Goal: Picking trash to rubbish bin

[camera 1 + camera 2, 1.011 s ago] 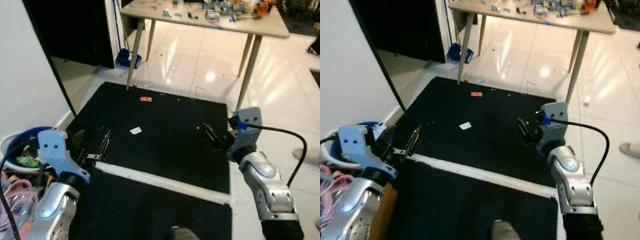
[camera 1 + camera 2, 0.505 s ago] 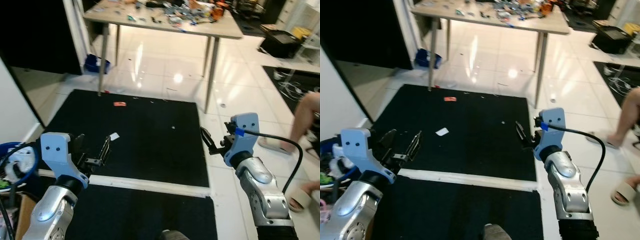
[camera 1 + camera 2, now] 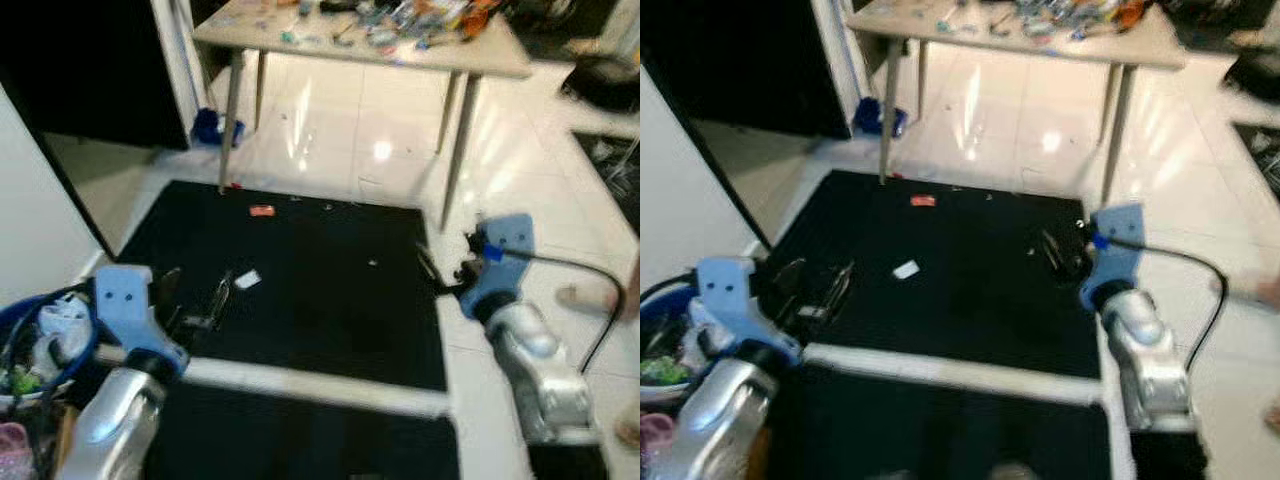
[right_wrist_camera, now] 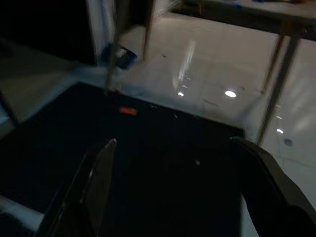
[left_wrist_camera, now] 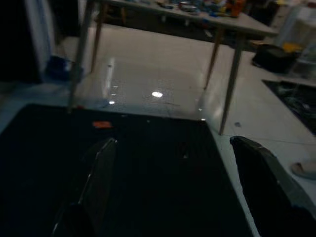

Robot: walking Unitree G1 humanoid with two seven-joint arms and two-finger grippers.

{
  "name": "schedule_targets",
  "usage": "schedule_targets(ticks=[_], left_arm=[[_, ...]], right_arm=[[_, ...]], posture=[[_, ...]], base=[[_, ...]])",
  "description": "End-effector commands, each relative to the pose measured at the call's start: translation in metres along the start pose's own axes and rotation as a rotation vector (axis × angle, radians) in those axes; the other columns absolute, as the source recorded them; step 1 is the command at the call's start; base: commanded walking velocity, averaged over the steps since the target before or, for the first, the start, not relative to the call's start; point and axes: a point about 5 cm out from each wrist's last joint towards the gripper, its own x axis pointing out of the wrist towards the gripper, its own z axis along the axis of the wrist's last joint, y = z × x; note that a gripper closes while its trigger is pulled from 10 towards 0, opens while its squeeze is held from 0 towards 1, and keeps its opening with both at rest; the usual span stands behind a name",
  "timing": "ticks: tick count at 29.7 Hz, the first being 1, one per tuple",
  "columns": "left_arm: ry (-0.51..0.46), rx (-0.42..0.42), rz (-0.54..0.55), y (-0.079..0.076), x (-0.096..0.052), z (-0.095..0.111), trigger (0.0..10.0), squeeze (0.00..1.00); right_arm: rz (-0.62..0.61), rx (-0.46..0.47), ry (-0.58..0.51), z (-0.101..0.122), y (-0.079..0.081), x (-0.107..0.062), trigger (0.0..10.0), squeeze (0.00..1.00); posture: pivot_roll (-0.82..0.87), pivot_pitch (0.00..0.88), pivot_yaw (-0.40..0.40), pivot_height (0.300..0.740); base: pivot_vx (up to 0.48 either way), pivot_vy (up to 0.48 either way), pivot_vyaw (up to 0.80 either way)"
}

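the robot stands at the near edge of a black mat (image 3: pixel 330 300), both arms raised over it, and the head views are blurred, so it is probably mid-walk or mid-turn. the trash lies on the mat: a white paper scrap (image 3: pixel 247 280) in the mat's left half, and an orange scrap (image 3: pixel 262 210) close to the mat's far edge, near the leg of the wooden table (image 3: pixel 470 55) that stands beyond the mat. a few tiny specks also dot the mat, too small to name. the rubbish bin (image 3: pixel 45 335), blue-rimmed and already holding bags and wrappers, sits off the mat's left edge, beside the robot's left arm

the left gripper (image 3: pixel 195 305) hovers above the mat just short of the white scrap, its 2 fingers spread wide with nothing between them. the right gripper (image 3: pixel 1058 252) hangs over the mat's right edge, also wide and empty; its wrist view shows the orange scrap (image 4: pixel 128 111) far ahead

the step in hand looks like the approach to the white scrap. to do it well, the robot should settle so the blur stops, bend lower, and bring the left gripper down with the scrap centred between its fingers. thin paper lies flat, so the tips must press onto the mat and pinch an edge rather than close above it
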Motion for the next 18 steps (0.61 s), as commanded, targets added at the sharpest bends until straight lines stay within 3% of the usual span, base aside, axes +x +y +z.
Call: schedule_targets(ticks=[1, 18], left_arm=[[0.010, 0.002, -0.015, -0.0032, 0.0021, -0.0012, 10.0, 0.00], [0.009, 0.003, -0.016, -0.0033, 0.0026, -0.0014, 10.0, 0.00]], right_arm=[[-0.028, -0.012, -0.006, 0.0015, -0.0080, -0.0015, 10.0, 0.00], [-0.024, -0.017, -0.021, 0.0034, -0.0072, -0.0014, 10.0, 0.00]], posture=[[-0.14, 0.000, -0.024, 0.740], [-0.14, 0.000, -0.023, 0.740]], base=[[0.480, 0.000, -0.80], [0.480, 0.000, -0.05]])
